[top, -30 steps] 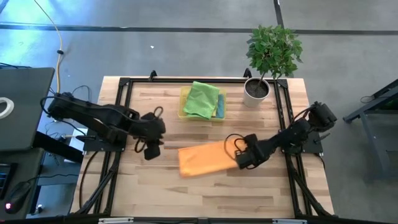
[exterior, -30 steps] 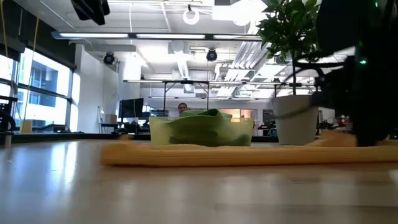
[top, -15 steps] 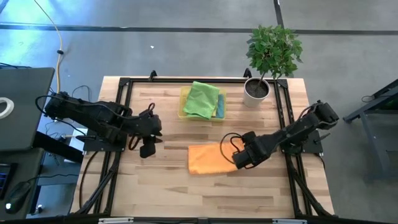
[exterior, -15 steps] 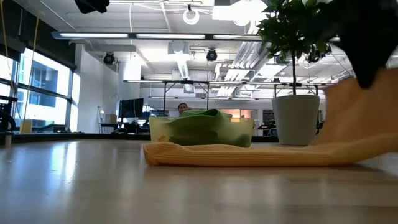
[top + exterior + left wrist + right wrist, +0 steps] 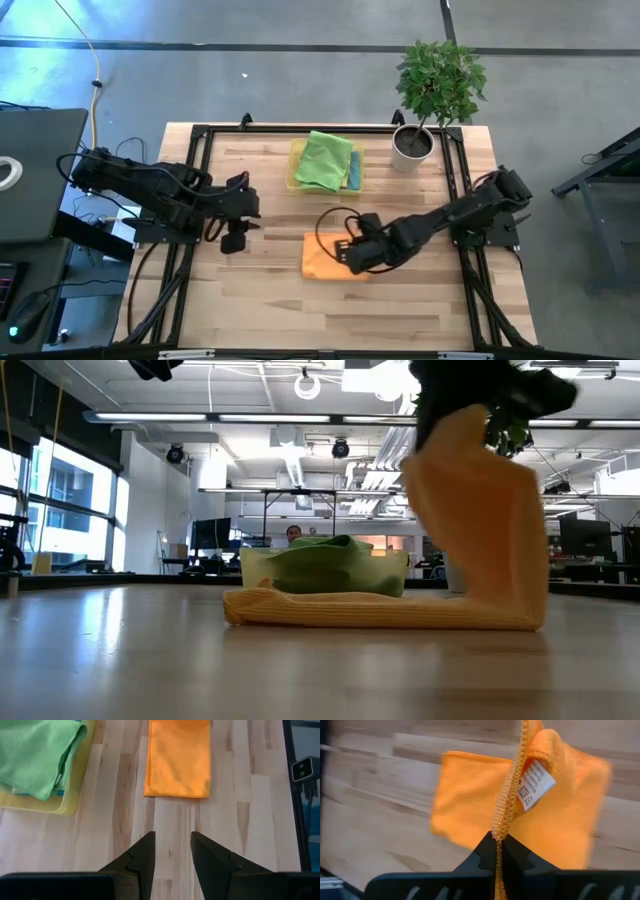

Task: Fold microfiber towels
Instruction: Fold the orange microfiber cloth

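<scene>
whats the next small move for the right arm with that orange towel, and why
Probably carry the held edge a little further across and lower it onto the far edge. The right gripper is shut on the orange towel, whose lifted half stands up over the flat half in the low view, so the fold is only partway over. The left gripper waits open, apart from it.

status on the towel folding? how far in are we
Done: a green towel lies folded in the yellow tray, with a blue one showing under it.
In hand: the right gripper is shut on an edge of the orange towel, lifting it over the half lying on the table. The left gripper waits open, beside it.
Left: lay the fold flat and put it in the tray. No other unfolded towel is visible.
</scene>
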Controlling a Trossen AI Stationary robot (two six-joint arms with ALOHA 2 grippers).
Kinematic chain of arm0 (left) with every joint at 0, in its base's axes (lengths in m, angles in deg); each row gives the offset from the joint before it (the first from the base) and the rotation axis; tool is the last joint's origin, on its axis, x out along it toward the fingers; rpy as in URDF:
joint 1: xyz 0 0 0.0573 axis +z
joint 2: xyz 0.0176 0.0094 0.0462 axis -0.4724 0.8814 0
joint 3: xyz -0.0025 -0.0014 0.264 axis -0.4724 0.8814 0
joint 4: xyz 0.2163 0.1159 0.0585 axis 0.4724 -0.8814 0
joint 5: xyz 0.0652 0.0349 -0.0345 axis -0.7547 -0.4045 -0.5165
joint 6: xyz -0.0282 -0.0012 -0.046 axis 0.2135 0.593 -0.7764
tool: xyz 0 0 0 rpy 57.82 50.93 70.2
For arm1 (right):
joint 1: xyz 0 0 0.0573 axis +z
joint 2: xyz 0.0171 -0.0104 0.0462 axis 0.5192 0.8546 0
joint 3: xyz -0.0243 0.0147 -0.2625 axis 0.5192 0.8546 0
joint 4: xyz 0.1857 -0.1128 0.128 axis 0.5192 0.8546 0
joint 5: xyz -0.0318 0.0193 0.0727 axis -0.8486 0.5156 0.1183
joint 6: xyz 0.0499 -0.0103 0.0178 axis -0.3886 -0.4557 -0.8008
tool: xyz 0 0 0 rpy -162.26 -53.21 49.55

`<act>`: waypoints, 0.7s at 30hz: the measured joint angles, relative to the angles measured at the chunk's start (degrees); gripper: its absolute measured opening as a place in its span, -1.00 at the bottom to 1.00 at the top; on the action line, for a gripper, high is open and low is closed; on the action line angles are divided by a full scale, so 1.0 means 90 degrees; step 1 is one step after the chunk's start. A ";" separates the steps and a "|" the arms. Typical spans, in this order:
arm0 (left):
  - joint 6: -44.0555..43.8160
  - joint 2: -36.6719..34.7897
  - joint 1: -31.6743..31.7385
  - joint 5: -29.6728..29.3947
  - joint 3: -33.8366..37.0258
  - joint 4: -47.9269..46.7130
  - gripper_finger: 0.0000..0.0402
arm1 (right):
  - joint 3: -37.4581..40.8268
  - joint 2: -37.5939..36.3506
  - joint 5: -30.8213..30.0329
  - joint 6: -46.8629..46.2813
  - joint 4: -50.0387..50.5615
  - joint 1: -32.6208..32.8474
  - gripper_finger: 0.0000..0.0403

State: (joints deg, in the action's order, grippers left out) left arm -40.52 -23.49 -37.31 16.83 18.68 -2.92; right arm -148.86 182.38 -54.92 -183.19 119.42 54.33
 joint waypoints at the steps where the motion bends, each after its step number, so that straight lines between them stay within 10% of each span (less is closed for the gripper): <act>1: 0.0039 -0.0012 0.0000 0.0009 0.0000 -0.0001 -0.43 | 0.0000 0.0105 -0.0003 0.0091 -0.0243 -0.0056 -1.00; 21: 0.0158 -0.0135 0.0000 0.0058 -0.0002 -0.0170 -0.43 | 0.0000 0.1490 0.0264 0.1079 -0.2958 -0.0644 -1.00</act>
State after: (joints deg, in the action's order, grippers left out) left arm -39.10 -24.71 -37.31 17.36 18.66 -4.45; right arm -148.86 195.79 -52.54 -173.48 92.79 48.53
